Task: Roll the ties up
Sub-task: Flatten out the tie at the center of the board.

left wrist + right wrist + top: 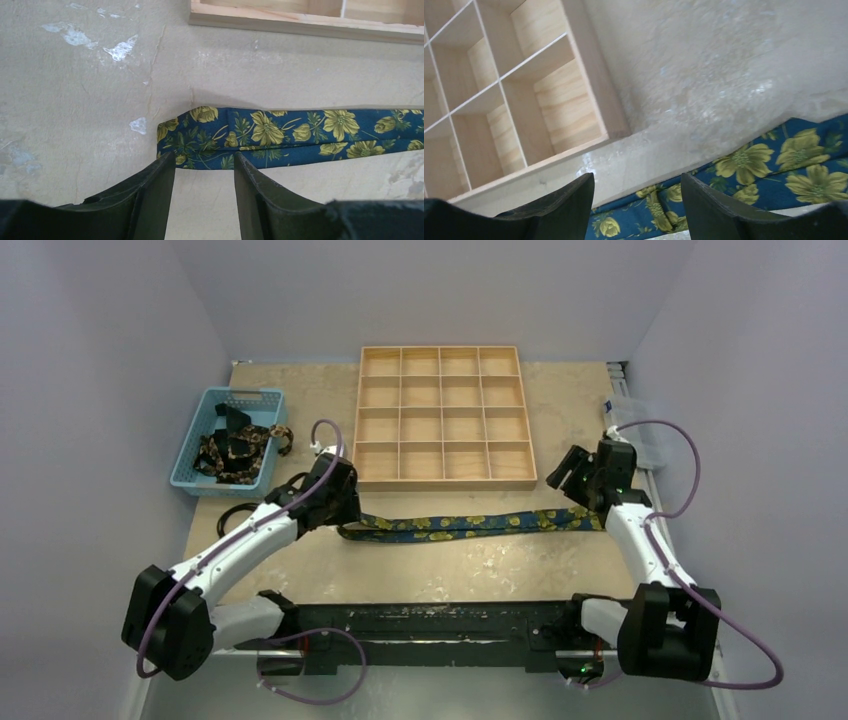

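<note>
One tie (470,525), navy with yellow-gold flowers, lies flat and stretched left to right in front of the wooden tray (445,483). My left gripper (345,520) is at its left end. In the left wrist view that gripper (204,157) is open, its fingertips at the near edge of the tie's end (200,132), nothing between them. My right gripper (568,492) hangs over the right end. In the right wrist view it (636,180) is open above the tie (769,165), holding nothing.
A blue basket (190,455) at the left holds more bunched ties (235,450). A black cable loop (235,515) lies beside the left arm. The tray's compartments (554,100) hold nothing. A clear plastic box (640,435) sits at the right edge.
</note>
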### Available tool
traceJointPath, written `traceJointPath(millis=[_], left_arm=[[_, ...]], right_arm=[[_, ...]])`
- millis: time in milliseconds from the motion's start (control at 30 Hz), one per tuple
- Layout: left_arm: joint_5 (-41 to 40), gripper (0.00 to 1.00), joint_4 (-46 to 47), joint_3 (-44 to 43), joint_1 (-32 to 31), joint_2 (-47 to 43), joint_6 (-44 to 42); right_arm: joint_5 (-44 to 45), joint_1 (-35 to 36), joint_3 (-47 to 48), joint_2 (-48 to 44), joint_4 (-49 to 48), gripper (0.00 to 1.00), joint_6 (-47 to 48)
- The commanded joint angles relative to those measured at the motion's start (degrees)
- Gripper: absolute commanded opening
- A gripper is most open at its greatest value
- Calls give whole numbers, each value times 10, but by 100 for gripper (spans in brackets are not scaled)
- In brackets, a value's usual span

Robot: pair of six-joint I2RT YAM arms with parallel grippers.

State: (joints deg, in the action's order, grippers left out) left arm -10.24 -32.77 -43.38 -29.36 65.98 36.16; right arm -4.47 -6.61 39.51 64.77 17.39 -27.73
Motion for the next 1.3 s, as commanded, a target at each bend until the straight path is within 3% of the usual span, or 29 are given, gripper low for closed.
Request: traceJointPath(millis=[0,333,533,633,967,1267], left_arm=[[-49,45,-3,-16,2,24,-15],[-26,34,41,-28,2,93,-29],[-12,17,54,-19,2,112,-30],[-5,1,57,-13,2,101,-27],[-3,0,-16,10,0,-50,-28],[-27,0,-72,59,-32,-64,2]], right_arm=[[-65,33,-4,-4,-20,63,20],[-56,58,-8,-1,-26,62,17],[-59,58,-12,8,-34,61,17],[-63,58,-13,13,-39,60,15],[-94,86,-1,12,-44,56,12],[-113,173,19,44,-40,52,8]])
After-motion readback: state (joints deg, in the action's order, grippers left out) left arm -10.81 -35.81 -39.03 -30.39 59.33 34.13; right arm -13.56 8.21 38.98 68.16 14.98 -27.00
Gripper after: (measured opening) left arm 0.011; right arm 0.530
